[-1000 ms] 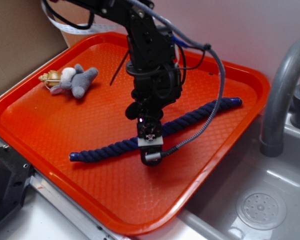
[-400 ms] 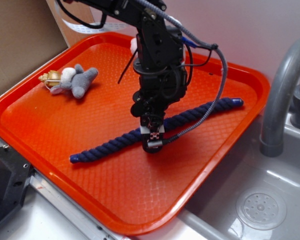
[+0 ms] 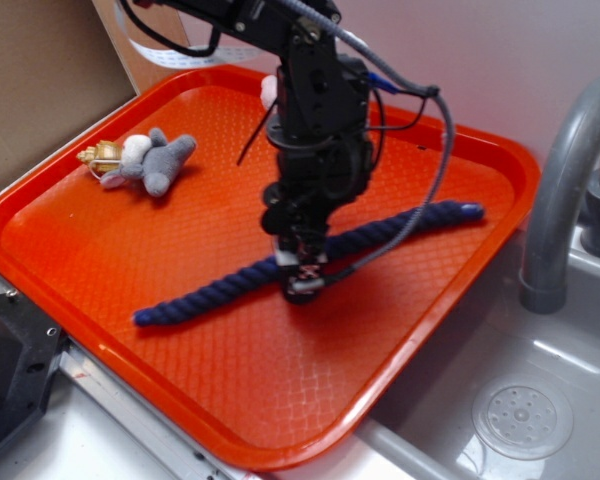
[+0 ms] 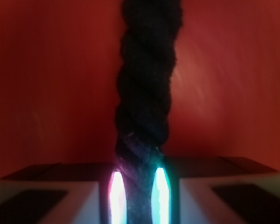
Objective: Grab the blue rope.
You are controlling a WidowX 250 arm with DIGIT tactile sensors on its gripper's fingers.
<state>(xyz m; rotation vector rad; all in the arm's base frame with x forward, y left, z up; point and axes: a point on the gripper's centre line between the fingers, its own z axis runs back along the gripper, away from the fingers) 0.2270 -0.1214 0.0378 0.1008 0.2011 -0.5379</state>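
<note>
Closest in, the wrist view shows the gripper (image 4: 139,186) with its fingers (image 4: 86,196) pressed to both sides of the blue rope (image 4: 144,84), so it looks clamped on it. The rope runs straight away from the gripper between the fingers, its long axis crossing the closing direction. Further out, the rope (image 3: 380,232) lies diagonally across the orange tray (image 3: 180,390), and the gripper (image 3: 302,275) meets it near its middle. The arm (image 3: 315,120) points steeply down; a grey stuffed toy (image 3: 150,160) lies well apart at the far left
</note>
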